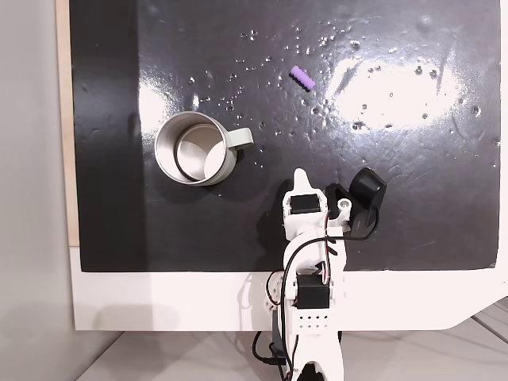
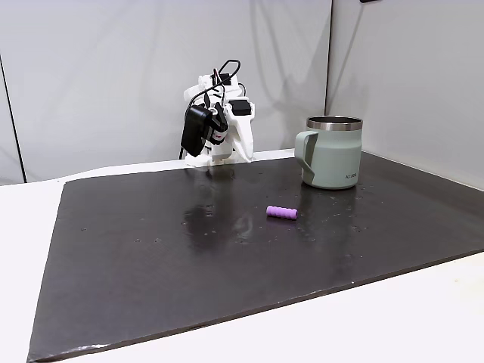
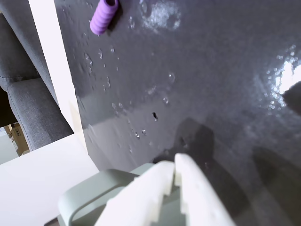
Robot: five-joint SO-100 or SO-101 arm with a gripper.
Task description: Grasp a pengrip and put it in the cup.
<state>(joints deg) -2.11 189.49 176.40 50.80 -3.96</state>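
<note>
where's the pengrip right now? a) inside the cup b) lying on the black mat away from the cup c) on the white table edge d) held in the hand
b: the pengrip lies flat on the black mat, apart from the cup and far from the hand.

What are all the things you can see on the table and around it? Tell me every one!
pengrip: one, light purple, lying on its side on the mat, apart from the cup.
cup: one, pale grey-green with a shiny metal inside, upright on the mat, handle pointing toward the arm's side in a fixed view.
mat: one, black and glossy, covering most of the table.
table: one, white, under the mat.
chair: one, grey, beside the table in the wrist view.
arm: one, white, folded up at the mat's edge.
claw: one, white fingers, closed together, holding nothing.
</note>
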